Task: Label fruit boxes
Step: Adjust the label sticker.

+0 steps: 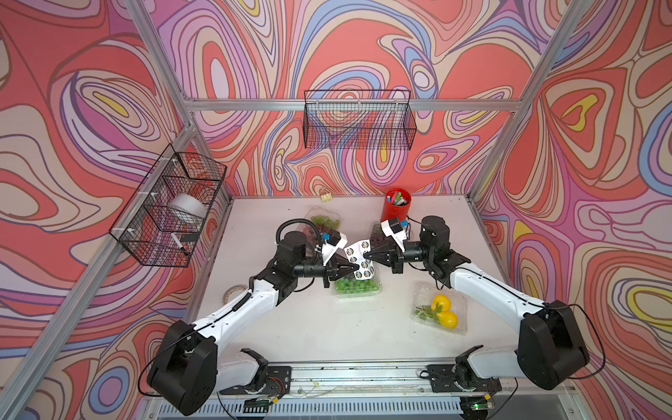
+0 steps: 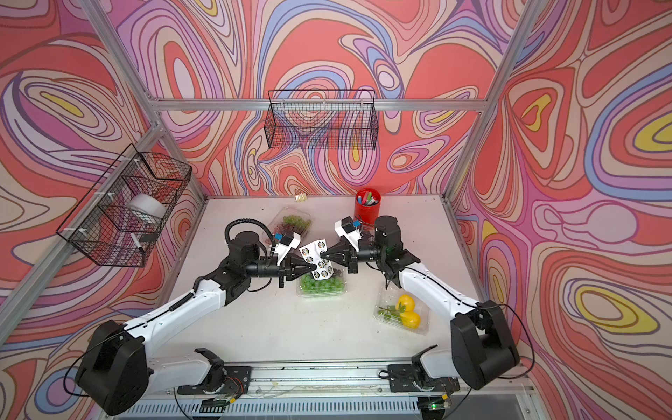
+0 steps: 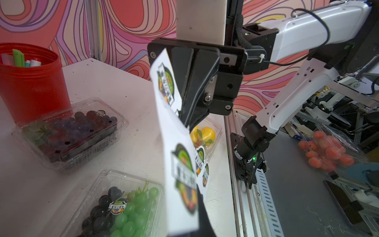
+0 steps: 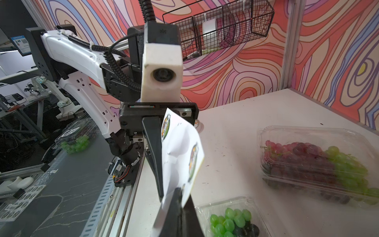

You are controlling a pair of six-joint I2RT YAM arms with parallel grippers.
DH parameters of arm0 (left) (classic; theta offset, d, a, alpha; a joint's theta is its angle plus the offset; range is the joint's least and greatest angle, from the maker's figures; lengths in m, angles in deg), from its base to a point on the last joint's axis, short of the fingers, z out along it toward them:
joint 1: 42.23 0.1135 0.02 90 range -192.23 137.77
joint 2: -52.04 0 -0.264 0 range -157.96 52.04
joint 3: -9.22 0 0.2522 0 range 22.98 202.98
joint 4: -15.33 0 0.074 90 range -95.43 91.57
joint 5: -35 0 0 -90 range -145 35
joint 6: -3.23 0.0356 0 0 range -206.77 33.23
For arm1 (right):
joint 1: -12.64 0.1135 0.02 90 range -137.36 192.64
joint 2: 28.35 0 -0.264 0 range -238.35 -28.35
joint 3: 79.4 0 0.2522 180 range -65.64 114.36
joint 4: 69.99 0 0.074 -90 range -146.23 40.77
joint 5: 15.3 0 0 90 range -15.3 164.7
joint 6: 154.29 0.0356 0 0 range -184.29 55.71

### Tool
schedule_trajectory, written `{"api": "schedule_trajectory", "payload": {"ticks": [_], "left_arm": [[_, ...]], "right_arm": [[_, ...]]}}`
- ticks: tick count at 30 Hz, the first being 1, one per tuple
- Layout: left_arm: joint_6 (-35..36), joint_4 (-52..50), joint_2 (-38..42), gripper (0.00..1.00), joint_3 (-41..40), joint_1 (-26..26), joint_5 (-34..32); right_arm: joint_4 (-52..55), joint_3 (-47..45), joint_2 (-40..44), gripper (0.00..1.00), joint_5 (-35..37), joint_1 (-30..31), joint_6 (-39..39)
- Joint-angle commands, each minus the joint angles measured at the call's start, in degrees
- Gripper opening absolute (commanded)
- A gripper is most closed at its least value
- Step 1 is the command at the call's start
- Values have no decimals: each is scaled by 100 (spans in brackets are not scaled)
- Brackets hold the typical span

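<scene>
A white sticker sheet (image 1: 358,262) (image 2: 316,260) hangs in the air between both arms. My left gripper (image 1: 354,270) (image 3: 196,217) is shut on its left edge, and my right gripper (image 1: 365,255) (image 4: 178,213) is shut on the opposite edge. Right below lies a fruit box of green and dark grapes (image 1: 358,285) (image 3: 121,209) with a round sticker on its lid. A dark-grape box (image 3: 69,133), also stickered, sits by the red pen cup (image 1: 396,205). A red-and-green grape box (image 1: 322,222) (image 4: 315,162) is at the back. The lemon box (image 1: 440,309) lies to the right.
A tape roll (image 1: 231,292) lies at the table's left edge and a binder clip (image 1: 326,196) at the back wall. Wire baskets (image 1: 358,120) (image 1: 171,207) hang on the back and left walls. An aluminium rail (image 1: 356,374) runs along the front.
</scene>
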State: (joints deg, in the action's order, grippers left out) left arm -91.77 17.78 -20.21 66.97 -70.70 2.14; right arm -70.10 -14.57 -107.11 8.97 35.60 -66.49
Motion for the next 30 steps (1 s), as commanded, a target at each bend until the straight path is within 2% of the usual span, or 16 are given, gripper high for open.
{"api": "schedule_trajectory", "payload": {"ticks": [1,6,15,21,26,30], "left_arm": [[-49,280,8,0,198,-27,-10],[-29,277,69,0,169,-27,-163],[-157,632,-3,0,153,-36,-303],[-440,1075,-166,0,174,-45,-202],[-348,923,-86,0,171,-51,-212],[-209,662,73,0,117,-53,-349]], "right_arm": [[-55,-108,156,0,118,28,26],[-21,-113,186,0,171,25,-5],[-711,-387,209,0,85,50,397],[-707,-427,221,0,185,59,383],[-507,-361,258,0,438,59,242],[-214,-342,460,13,893,55,106]]}}
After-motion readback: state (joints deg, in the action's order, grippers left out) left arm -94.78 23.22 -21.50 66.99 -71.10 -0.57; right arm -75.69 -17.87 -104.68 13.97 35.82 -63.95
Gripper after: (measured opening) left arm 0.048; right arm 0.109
